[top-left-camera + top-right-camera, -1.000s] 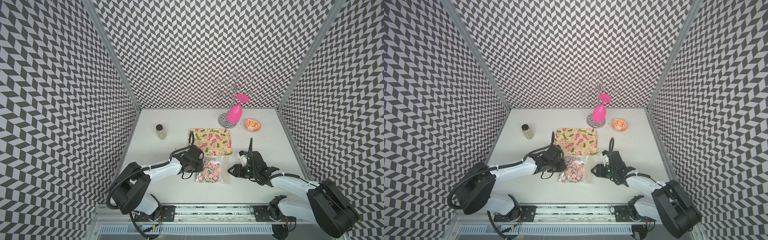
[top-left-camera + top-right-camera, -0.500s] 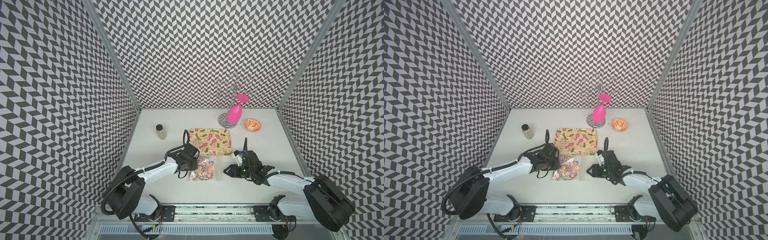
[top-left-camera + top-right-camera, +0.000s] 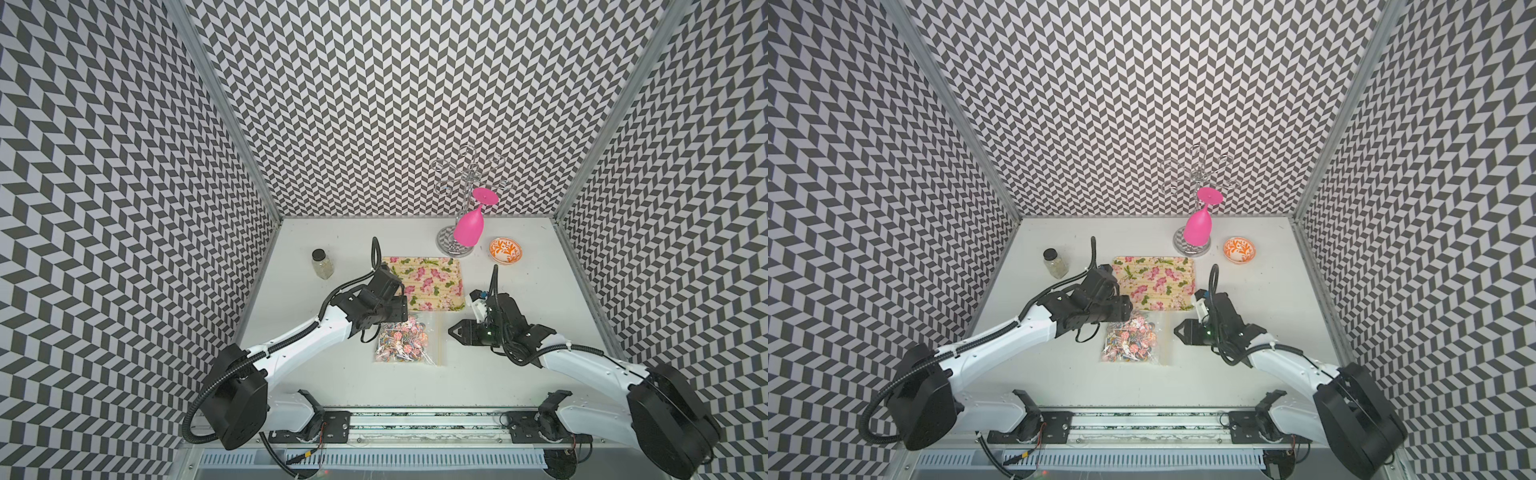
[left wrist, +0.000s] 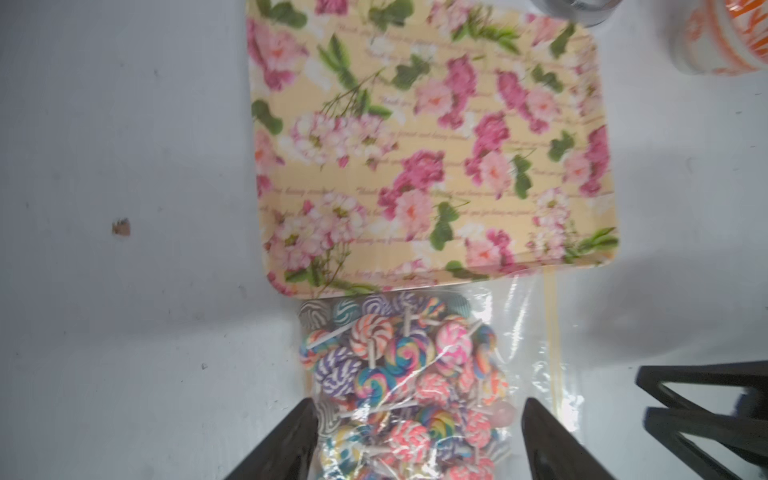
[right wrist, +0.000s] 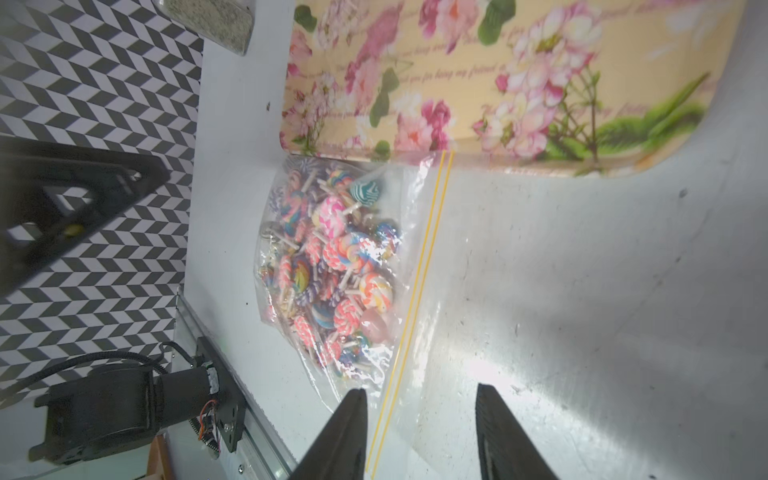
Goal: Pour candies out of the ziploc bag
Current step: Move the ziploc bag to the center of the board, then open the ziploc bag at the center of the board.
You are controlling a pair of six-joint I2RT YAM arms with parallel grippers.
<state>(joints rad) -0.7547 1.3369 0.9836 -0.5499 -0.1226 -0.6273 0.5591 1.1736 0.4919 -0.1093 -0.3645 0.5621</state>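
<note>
Left claw (image 4: pixel 417 403): released. Its jaws stand wide on either side of the candy-filled end of the ziploc bag (image 3: pixel 432 345) and clamp nothing.
Right claw (image 5: pixel 420 388): its jaws are part-way spread with nothing pinched between them; the zip strip (image 5: pixel 419 266) runs just beside one jaw.
Ziploc bag: it lies flat on the surface (image 3: pixel 374 395) between the two claws, one short edge touching the near rim of the floral tray (image 3: pixel 432 286), zip edge toward the right arm.
Candies (image 3: pixel 401 347): heaped inside the bag on the side away from the zip; none shows outside it.
Zip: I cannot tell whether it is sealed or parted.
Risk, grip: the film is thin and slick, so a pinch on a loose fold probably slips once the candy weight hangs from it, and the bag drops.
Risk, mouth: if the right claw bites both layers at the zip, it likely holds the mouth shut and nothing pours.
Risk, spill: a lift with the mouth pointing off the tray would scatter the candies over the surface — the sticks may also snag in the mouth.
Change, left claw: a second ago it is low at the bag's nearest corner; now it sits back with its jaws apart.
Change, right claw: it is a little higher than in the earlier pictures.
Change, bag: it is slightly nearer the left arm than a second ago.
</note>
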